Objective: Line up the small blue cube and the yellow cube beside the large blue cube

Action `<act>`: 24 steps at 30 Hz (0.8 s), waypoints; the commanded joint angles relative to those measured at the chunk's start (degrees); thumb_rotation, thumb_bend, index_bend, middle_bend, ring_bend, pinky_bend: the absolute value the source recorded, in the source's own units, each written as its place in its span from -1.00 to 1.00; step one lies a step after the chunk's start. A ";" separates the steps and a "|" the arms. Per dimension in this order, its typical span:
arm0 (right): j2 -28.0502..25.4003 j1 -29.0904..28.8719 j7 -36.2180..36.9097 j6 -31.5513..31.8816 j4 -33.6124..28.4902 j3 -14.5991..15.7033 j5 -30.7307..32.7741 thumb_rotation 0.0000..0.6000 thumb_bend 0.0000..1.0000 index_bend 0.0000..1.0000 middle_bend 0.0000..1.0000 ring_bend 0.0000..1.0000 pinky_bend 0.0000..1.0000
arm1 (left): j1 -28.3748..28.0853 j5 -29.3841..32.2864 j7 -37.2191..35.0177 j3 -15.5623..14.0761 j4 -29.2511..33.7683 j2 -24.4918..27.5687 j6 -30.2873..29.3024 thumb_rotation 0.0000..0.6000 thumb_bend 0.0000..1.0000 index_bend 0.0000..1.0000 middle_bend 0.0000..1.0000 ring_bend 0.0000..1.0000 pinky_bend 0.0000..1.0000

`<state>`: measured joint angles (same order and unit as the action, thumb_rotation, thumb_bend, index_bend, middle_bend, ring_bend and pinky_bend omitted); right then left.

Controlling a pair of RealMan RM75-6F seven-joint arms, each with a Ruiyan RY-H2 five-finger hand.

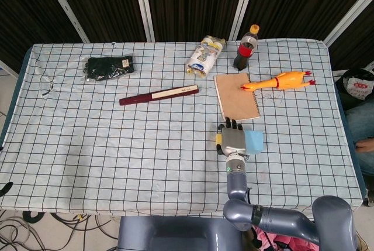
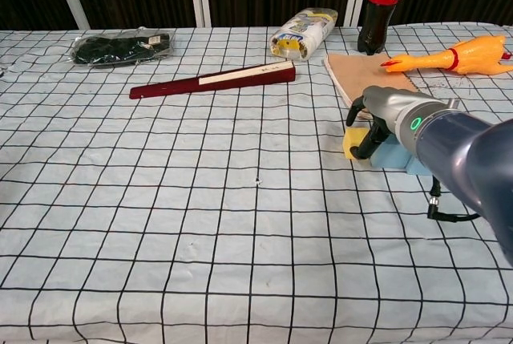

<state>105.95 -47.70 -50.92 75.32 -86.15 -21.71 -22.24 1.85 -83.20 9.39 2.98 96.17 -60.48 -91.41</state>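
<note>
My right hand [image 1: 234, 140] [image 2: 378, 113] lies over the left part of the large light-blue cube [image 1: 255, 141] [image 2: 398, 154], right of the table's middle. Its fingers curl down around the yellow cube [image 1: 217, 140] [image 2: 352, 141], which stands on the cloth touching the large cube's left side. Only a strip of yellow shows past the hand in the head view. I cannot find the small blue cube in either view; the hand may hide it. My left hand just shows at the left edge of the head view.
A brown notebook [image 1: 236, 95] lies just behind the cubes, with a rubber chicken [image 1: 280, 81] and a cola bottle [image 1: 246, 48] beyond it. A dark red flat stick [image 1: 158, 94], a snack pack [image 1: 205, 56] and a black bag [image 1: 108, 66] lie further left.
</note>
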 commanded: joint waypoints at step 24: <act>-2.19 -0.18 -3.34 1.40 -3.78 0.65 2.01 1.00 -0.27 -0.36 -0.99 -1.00 -0.82 | -0.01 -0.07 -0.17 -0.06 0.07 0.12 0.07 1.00 -0.98 -0.57 -0.90 -1.00 -1.00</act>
<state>103.80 -47.89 -54.26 76.68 -89.89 -21.08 -20.23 1.84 -83.28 9.22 2.92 96.24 -60.36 -91.34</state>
